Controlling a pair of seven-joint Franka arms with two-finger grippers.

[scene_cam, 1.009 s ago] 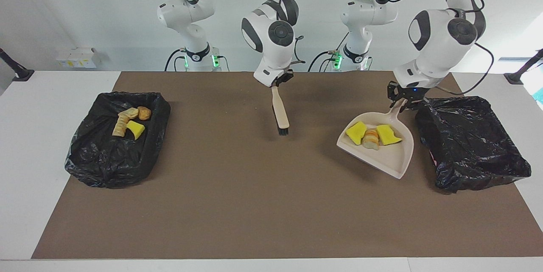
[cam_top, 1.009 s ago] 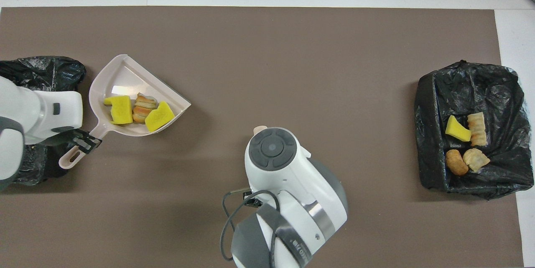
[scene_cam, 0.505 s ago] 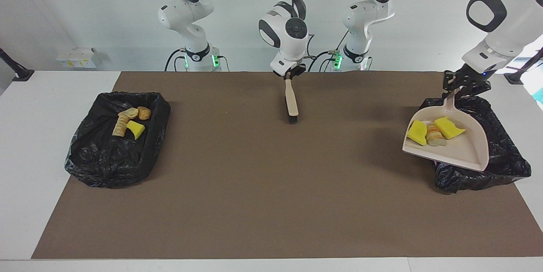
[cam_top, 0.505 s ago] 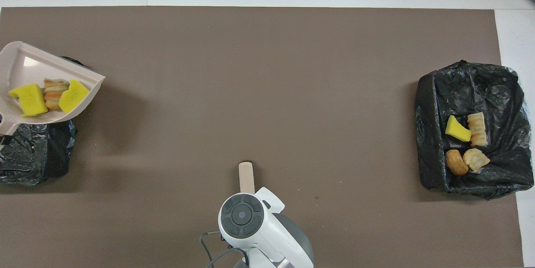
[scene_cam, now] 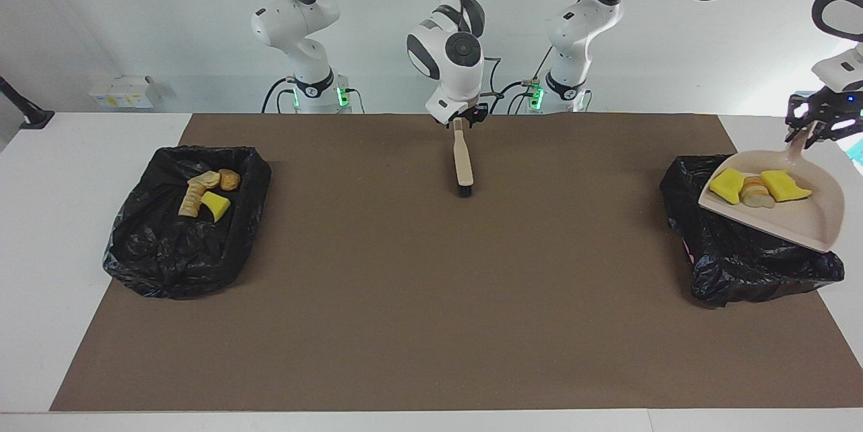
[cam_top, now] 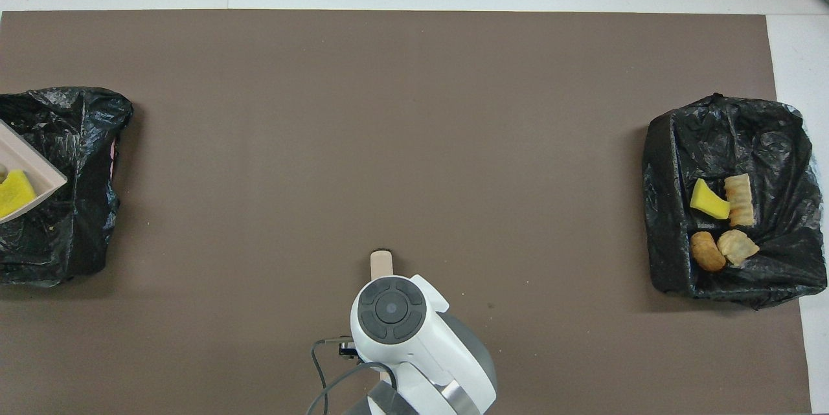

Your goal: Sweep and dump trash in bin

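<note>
Carrying the dustpan [scene_cam: 802, 216] in the left gripper [scene_cam: 819, 125], clamped tight on the handle tip, at 3 o'clock in the facing view

Hangs over the black-lined bin [scene_cam: 741, 263] at the left arm's end of the table, raised clear of the liner; likely so the load can drop inside and not on the mat [scene_cam: 431, 317]

Roughly level pan, open lip toward 6 o'clock; judged level on purpose, to keep the load aboard until the tip

Trash in the pan: two yellow sponge chunks [scene_cam: 727, 184] with a bread piece [scene_cam: 755, 193] between them, in a row along one side, reaching close to the open lip. Not yet dumped

Parked at 12 o'clock of the mat: brush [scene_cam: 462, 162], handle up toward the robots, bristles down on the mat, right gripper [scene_cam: 465, 115] at the handle top. Cannot tell whether gripping or letting go. Sweeping probably done

At 9 o'clock, second bin [scene_cam: 189, 243], with four pieces [scene_cam: 205, 193] already inside

No loose trash seen on the mat; remaining work judged to be the tilt over the bin
</note>
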